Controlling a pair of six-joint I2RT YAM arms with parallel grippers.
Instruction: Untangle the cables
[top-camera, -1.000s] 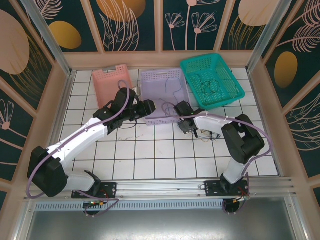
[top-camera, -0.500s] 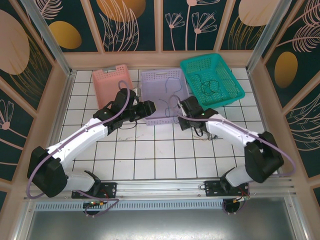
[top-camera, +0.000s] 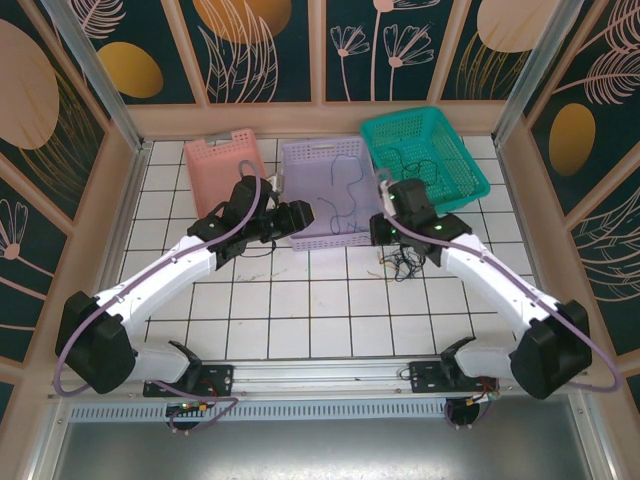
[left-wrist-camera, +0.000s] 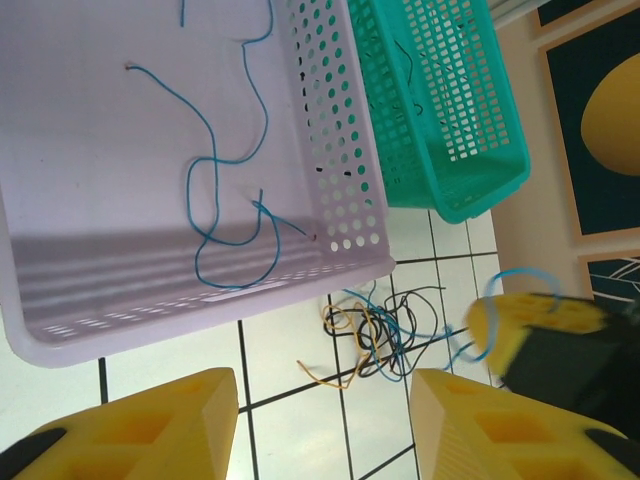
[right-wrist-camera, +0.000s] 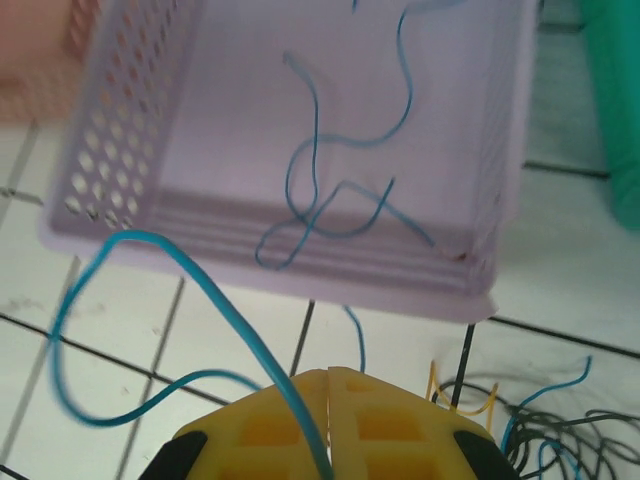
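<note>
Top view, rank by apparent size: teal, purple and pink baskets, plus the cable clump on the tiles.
1. teal basket
2. purple basket: close to the teal one and its near edge is partly covered, so the order of these two is unsure
3. pink basket: also partly covered
4. cable clump: clearly smallest

Place: a lab-style robot test cell.
Machines: a white left arm (top-camera: 170, 265) and right arm (top-camera: 490, 280) bolted to a metal rail (top-camera: 330, 372).
Walls: leaf-and-flower panels (top-camera: 250, 45) in a wooden frame enclose three sides.
Work surface: a white tiled table (top-camera: 300, 310) with pink (top-camera: 215, 170), purple (top-camera: 320, 143) and green (top-camera: 400, 116) plastic baskets.
</note>
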